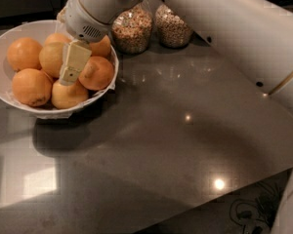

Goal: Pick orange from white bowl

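Observation:
The white bowl (pixel 10 104) stands at the left of the dark counter and holds several oranges. The paler, more yellow round orange (pixel 51 57) lies in the middle of the bowl. My gripper (pixel 68 74) reaches down into the bowl from the white arm above. It sits between that pale orange and a deeper-orange one (pixel 96 73) on its right, just above a pale, slightly oval one (pixel 68 95) at the front. It touches or nearly touches the pale orange's right side. The orange rests in the bowl.
Two glass jars of grain or nuts (pixel 133 29) (pixel 172 27) stand behind and to the right of the bowl. The white arm (pixel 224 28) crosses the top right. Dark counter (pixel 176 145) stretches to the right and front; its edge runs at the bottom right.

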Action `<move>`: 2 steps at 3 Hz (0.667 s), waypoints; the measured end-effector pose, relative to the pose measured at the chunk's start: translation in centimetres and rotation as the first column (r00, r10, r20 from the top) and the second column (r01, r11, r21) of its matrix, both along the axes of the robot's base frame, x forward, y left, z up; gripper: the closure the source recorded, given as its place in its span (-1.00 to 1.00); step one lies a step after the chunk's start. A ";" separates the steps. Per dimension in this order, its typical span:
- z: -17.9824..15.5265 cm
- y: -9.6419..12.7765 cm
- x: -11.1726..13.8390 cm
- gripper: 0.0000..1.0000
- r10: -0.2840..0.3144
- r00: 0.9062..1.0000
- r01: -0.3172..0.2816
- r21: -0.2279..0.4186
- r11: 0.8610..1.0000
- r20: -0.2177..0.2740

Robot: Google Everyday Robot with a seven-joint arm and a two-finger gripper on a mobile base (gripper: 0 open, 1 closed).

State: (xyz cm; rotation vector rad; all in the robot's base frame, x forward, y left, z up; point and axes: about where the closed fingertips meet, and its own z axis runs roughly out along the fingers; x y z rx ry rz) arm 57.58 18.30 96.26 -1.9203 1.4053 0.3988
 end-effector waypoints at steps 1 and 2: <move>-0.4 0.7 0.3 -0.88 0.014 1.000 -0.014 0.006 1.000 -0.009; -0.7 1.3 0.4 -0.84 0.025 1.000 -0.025 0.014 1.000 -0.015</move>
